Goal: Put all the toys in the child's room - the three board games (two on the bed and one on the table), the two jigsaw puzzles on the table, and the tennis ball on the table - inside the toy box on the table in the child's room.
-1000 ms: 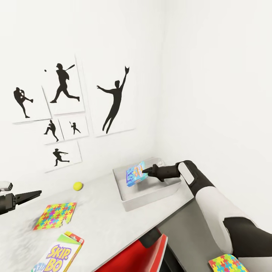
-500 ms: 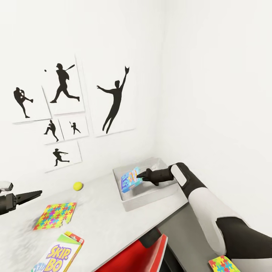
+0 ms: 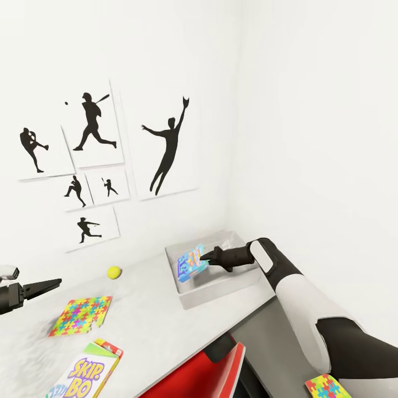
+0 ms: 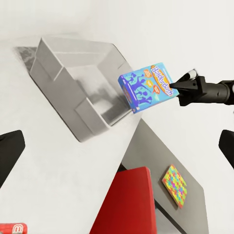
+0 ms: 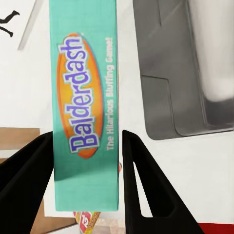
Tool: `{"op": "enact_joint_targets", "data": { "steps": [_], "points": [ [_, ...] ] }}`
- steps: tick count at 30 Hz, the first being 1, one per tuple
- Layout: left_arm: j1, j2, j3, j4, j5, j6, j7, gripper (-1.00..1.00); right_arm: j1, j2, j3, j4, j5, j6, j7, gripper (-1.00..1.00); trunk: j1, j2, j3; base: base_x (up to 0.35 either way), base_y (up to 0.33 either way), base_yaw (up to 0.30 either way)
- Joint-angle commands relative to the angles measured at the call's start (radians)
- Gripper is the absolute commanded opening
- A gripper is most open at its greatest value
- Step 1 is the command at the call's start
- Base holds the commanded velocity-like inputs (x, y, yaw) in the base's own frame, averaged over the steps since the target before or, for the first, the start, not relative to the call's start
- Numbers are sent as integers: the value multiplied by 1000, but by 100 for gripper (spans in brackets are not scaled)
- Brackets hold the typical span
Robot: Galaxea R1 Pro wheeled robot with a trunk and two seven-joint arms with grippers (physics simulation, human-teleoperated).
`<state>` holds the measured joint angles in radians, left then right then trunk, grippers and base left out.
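My right gripper (image 3: 205,255) is shut on a blue Balderdash board game (image 3: 190,263), which hangs tilted above the pale grey toy box (image 3: 215,292) at the table's far right corner. In the right wrist view the game's teal edge (image 5: 85,107) sits between both fingers (image 5: 146,180), with the toy box (image 5: 170,73) beyond. On the table (image 3: 149,309) lie the tennis ball (image 3: 114,271), a jigsaw puzzle (image 3: 80,315) and a Skip-Bo board game (image 3: 83,375). My left gripper (image 3: 55,283) hovers open and empty at the table's left end.
A red chair (image 3: 204,367) is tucked under the table's front edge. A second jigsaw puzzle (image 3: 329,387) lies on a lower grey surface at the right, also in the left wrist view (image 4: 174,185). Framed silhouette pictures (image 3: 160,146) hang on the wall behind the table.
My right gripper has carried the blue board game left and slightly down over the toy box. The left arm has stayed still.
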<state>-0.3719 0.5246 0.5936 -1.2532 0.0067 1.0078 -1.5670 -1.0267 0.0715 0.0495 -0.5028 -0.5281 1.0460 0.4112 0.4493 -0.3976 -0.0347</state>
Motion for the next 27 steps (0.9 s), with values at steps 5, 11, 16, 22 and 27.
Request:
{"op": "enact_joint_targets", "data": {
  "steps": [5,11,16,22,27],
  "points": [
    [-1,1,0,0,-1,11,-4,100,-1,0,0,0,10,1,11,-100,1,-2,-7,0,0,0],
    [-1,1,0,0,-1,11,-4,100,-1,-1,1,0,10,1,13,-100,1,-2,-16,0,0,0],
    [-1,2,0,0,-1,10,-4,100,-1,-3,0,0,10,1,15,-100,1,-2,-24,0,0,0],
    [-1,2,0,0,-1,10,-4,100,-1,-4,-1,-2,10,1,18,-100,1,-2,-34,0,0,0],
    [-1,1,0,0,-1,11,-4,100,-1,-1,-3,-6,10,1,18,-100,1,-2,-42,0,0,0]
  ]
}}
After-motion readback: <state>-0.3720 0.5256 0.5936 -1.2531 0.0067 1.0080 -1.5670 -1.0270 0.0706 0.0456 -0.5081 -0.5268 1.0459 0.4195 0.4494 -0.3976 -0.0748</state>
